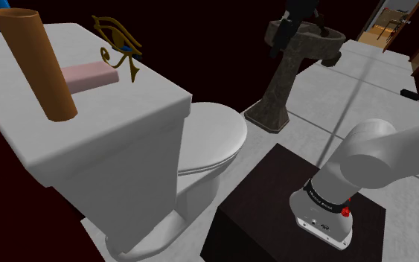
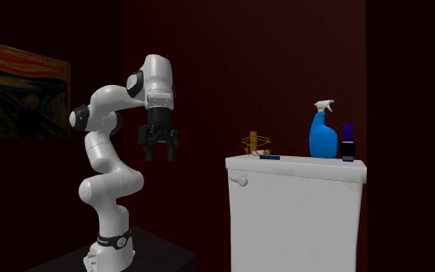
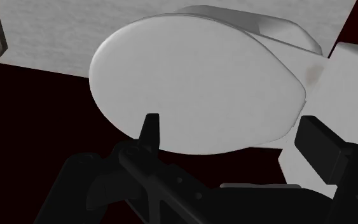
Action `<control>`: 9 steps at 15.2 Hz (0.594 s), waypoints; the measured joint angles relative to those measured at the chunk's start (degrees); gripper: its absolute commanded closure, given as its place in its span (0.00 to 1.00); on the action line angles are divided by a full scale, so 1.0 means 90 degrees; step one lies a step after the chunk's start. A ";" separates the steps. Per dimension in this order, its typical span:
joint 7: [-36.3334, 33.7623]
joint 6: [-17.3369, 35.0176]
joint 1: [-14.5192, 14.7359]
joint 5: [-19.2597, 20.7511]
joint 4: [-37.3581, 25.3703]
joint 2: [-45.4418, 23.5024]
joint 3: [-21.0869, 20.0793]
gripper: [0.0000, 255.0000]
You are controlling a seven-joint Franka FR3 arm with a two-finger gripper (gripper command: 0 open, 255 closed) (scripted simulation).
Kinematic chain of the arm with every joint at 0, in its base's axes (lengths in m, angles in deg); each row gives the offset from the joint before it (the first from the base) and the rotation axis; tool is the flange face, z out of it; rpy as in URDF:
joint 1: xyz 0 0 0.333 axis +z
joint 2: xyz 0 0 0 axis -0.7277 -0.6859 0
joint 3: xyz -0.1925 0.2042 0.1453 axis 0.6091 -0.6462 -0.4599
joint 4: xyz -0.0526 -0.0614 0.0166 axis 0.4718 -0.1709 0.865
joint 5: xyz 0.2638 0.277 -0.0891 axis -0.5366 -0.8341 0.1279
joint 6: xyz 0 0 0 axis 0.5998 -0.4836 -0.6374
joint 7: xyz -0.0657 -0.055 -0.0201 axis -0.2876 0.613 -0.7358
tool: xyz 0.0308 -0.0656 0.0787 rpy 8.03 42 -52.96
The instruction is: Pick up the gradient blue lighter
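Atop the tank [image 2: 297, 202], the lighter [image 2: 270, 157] lies far from the gripper [image 2: 160, 156] (jaws spread).

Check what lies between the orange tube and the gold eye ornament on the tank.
A pink block lies flat there, seen in the shoulder view.
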 measured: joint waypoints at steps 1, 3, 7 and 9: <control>0.0000 0.0000 0.0000 0.0000 0.0000 0.0000 0.0000 0.00; -0.0138 0.0048 0.0057 -0.0104 -0.0116 -0.0184 -0.0112 0.00; -0.0570 0.0107 0.0222 -0.0407 -0.0511 -0.0696 -0.0466 0.00; -0.0803 0.0217 0.0305 -0.0552 -0.0610 -0.0922 -0.0653 0.00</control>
